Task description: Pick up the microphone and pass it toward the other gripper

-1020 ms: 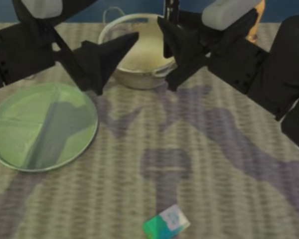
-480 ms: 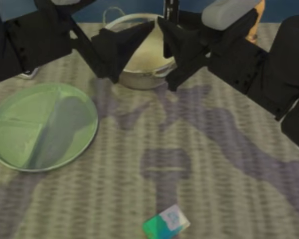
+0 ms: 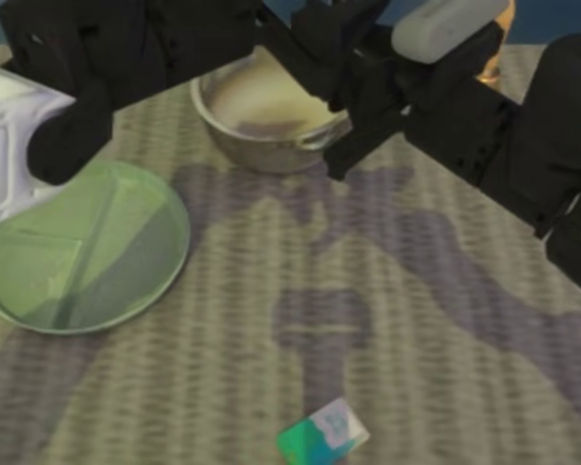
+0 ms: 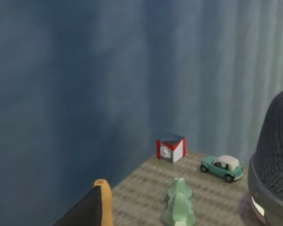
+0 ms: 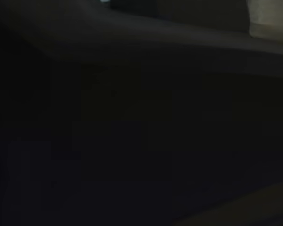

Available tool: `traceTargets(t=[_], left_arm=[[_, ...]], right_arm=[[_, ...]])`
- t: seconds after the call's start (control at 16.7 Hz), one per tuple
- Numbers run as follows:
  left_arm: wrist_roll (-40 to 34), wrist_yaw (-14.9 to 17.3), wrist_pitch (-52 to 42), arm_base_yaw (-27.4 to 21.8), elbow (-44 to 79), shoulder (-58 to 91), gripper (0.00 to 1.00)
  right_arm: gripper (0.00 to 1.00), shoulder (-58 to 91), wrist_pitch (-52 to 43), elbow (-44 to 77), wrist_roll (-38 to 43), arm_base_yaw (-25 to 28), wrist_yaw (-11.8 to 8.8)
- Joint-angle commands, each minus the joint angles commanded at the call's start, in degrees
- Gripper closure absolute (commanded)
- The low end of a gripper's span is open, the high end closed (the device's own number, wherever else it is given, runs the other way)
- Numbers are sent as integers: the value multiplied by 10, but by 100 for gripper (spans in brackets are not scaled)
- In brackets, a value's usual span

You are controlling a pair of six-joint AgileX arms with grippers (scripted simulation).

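Observation:
The microphone's grey mesh head (image 4: 276, 155) fills the edge of the left wrist view, hanging high above the table. In the top view the microphone is hidden under the arms. My right gripper (image 3: 341, 126), on the arm with the grey capsule (image 3: 441, 24), hovers at the metal bowl's (image 3: 213, 116) right rim, shut on the microphone. My left gripper (image 3: 305, 44), on the arm with the white housing (image 3: 10, 145), reaches across the bowl and sits right against the right gripper. The right wrist view is dark.
A green divided plate (image 3: 39, 310) lies at the left. A teal card box (image 3: 322, 433) rests near the front edge. An orange object (image 3: 499, 48) peeks out behind the right arm. Farther off stand a red-white cube (image 4: 170, 147), a teal toy car (image 4: 221, 167) and a green figure (image 4: 179, 205).
My left arm has swung right and toward the far edge, from beside the plate to over the bowl, closing on the right gripper. The right arm has stayed still.

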Motion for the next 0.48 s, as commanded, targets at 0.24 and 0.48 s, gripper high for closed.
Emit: traceTargets(t=[0.24,0.48], left_arm=[[0,0,0,0,0,0,8],[0,0,0,0,0,0,38]], right_arm=[[100,0,0,0,0,0,0],[100,0,0,0,0,0,0]])
